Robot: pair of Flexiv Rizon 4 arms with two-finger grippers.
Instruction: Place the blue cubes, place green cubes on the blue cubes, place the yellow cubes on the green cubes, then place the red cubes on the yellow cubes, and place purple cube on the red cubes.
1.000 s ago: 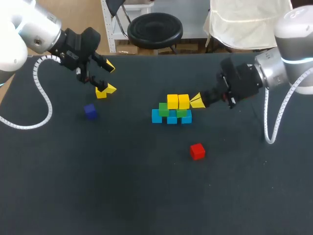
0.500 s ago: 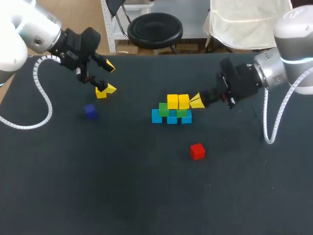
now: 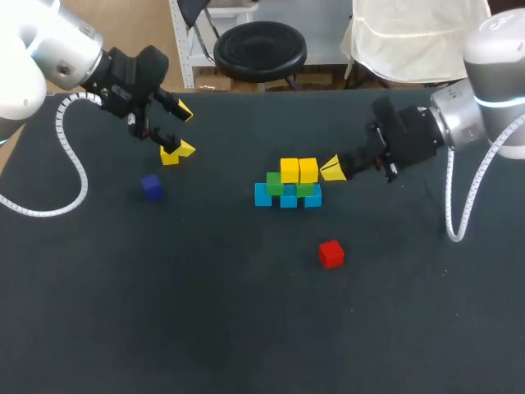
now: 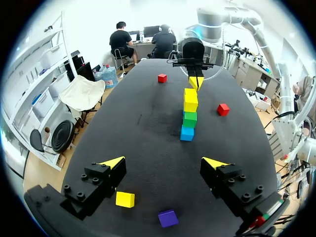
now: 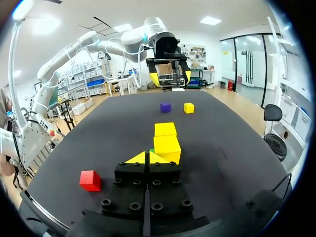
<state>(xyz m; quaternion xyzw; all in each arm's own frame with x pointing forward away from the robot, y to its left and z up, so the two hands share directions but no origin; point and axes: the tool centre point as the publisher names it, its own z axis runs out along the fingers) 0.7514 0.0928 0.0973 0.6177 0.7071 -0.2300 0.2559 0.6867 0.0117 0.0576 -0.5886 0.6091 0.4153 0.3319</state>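
The stack stands mid-table: three blue cubes (image 3: 288,199) in a row, two green cubes (image 3: 275,182) on them, two yellow cubes (image 3: 299,170) on top. My right gripper (image 3: 332,170) is shut and empty, its tips just right of the yellow cubes; in its own view the right gripper (image 5: 148,158) points at the nearest yellow cube (image 5: 167,147). A red cube (image 3: 331,254) lies in front of the stack. My left gripper (image 3: 180,131) hangs open at the far left, over a loose yellow cube (image 4: 125,199) and a purple cube (image 3: 152,186).
A second red cube (image 4: 162,77) lies on the table beyond my right gripper in the left wrist view; the head view does not show it. The black table (image 3: 205,312) reaches wide in front of the stack.
My right gripper has drawn back slightly to the right, away from the yellow cubes. The left arm and the cubes have not moved.
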